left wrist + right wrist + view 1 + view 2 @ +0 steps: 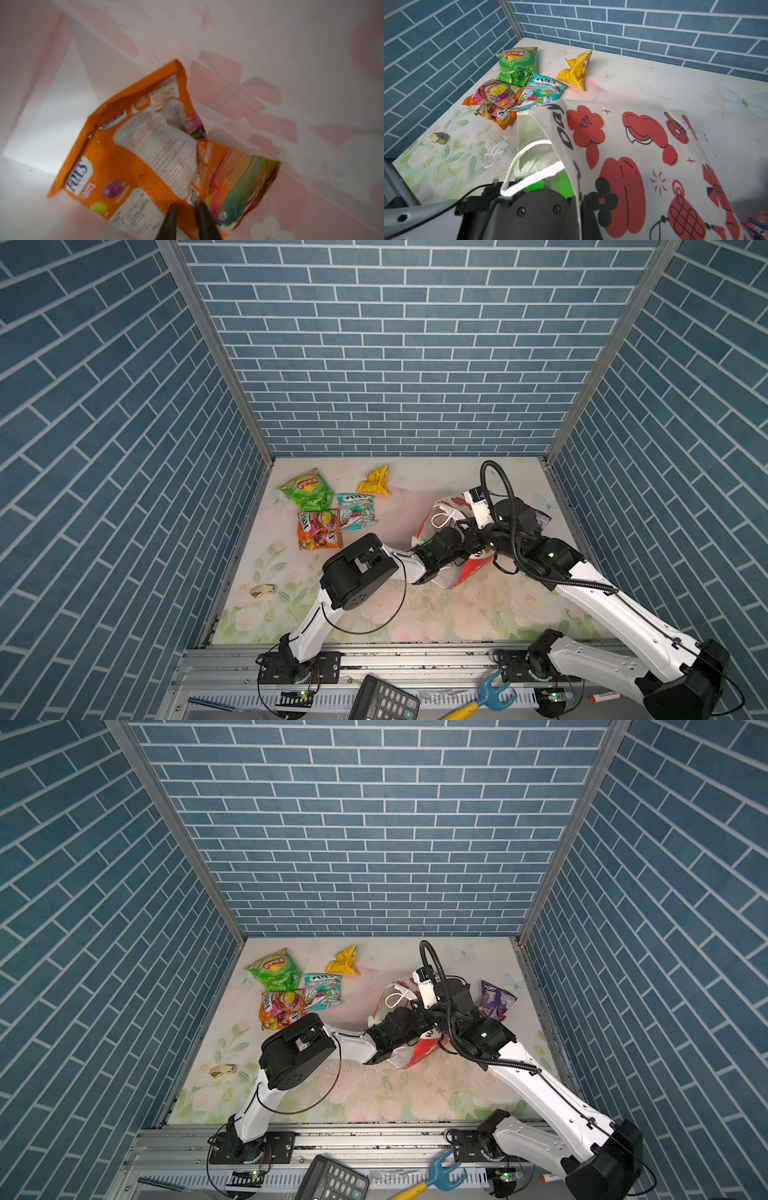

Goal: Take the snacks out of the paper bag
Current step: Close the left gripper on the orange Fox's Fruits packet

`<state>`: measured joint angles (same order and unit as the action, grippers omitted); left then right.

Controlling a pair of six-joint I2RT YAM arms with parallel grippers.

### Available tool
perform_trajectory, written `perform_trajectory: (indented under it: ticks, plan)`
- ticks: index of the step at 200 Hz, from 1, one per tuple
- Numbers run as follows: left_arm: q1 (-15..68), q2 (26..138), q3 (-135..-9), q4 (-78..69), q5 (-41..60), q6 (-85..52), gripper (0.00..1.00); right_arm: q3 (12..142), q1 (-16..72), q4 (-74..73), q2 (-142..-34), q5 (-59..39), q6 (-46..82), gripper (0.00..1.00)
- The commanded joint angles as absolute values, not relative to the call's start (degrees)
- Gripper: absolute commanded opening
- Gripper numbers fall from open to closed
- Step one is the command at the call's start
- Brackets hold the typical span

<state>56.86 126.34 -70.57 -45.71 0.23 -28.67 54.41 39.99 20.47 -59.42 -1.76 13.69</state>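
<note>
One view, left wrist, shows left fingers (pixel 171 220) pinching orange packet (pixel 145 166); right fingers (pixel 589 224) pinch paper bag (pixel 643 135).

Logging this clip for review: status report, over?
Left claw inside paper bag, tips at orange packet, grip unconfirmed. Right claw shut on its rim. Nothing blocking.

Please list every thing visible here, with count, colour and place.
Lay's packet: 1, green, far left.
yellow packet: 1, yellow, far middle.
mint packet: 1, teal, beside green.
loose orange packet: 1, orange, left.
bagged orange packet: 1, orange, inside bag.
purple packet: 1, purple, beside bag.
paper bag: 1, white-red, centre.
small object: 1, gold, near left.
calculator: 1, black, front rail.
fork tool: 1, blue-yellow, front rail.
left gripper: 1, black, pinching bagged packet.
right gripper: 1, black, shut on bag rim.
</note>
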Motion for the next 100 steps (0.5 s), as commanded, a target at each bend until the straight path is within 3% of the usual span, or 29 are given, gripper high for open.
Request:
perform_trajectory:
  ticks: [1, 15, 100]
  plan:
    - [56.1, 125.0, -69.1, -44.1, -1.1, -27.5, 0.11, 53.7, 39.8, 18.8, -57.5, -3.2, 15.8, 0.00]
    - [56.1, 123.9, -68.1, -44.9, -0.9, -27.2, 0.00, 53.4, 39.7, 18.9, -57.5, -3.0, 15.7, 0.00]
    - [55.9, 118.0, -62.7, -48.2, -0.4, -26.0, 0.00, 53.3, 39.7, 20.1, -57.6, 0.0, 16.0, 0.00]
